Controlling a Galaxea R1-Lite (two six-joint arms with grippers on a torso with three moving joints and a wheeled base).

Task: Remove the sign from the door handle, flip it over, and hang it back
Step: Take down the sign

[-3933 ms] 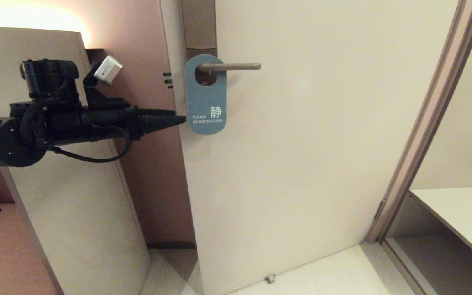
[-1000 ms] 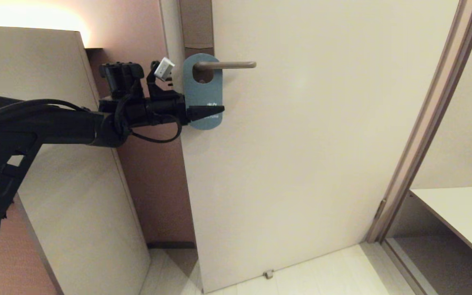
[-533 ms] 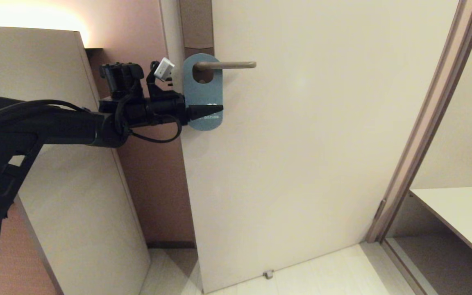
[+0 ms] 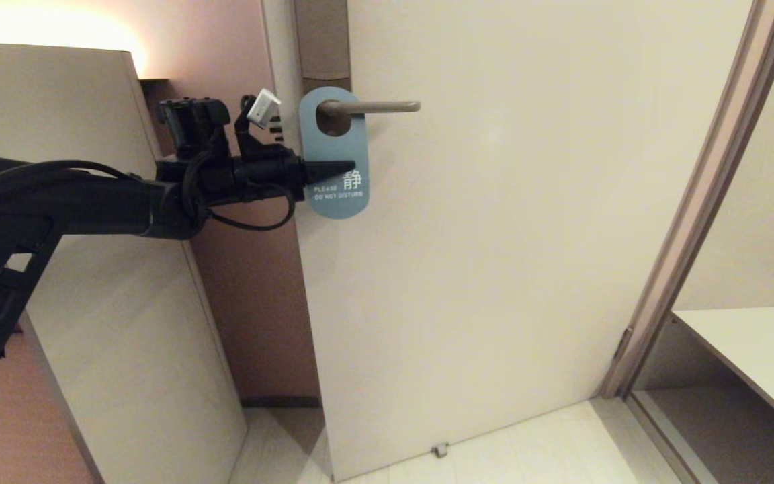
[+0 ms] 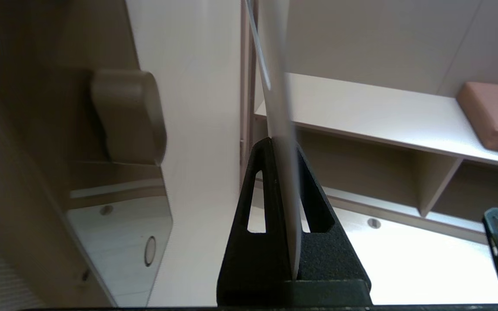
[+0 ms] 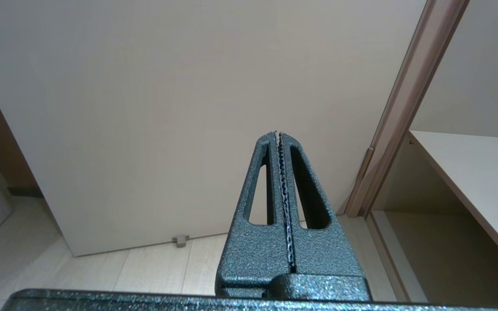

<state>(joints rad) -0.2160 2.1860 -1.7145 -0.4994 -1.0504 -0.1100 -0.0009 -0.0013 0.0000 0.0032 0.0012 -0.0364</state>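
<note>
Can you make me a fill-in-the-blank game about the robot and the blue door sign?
1. The sign hangs on the door ____.
2. The face of the sign we can see is the colour ____.
3. The ____ gripper is pinching the sign.
4. The right gripper holds ____.

Missing words: handle; blue; left; nothing

- My left end effector covers the middle of the sign (its back face is unseen).
- The door handle passes in front of the sign's hole rim.
</note>
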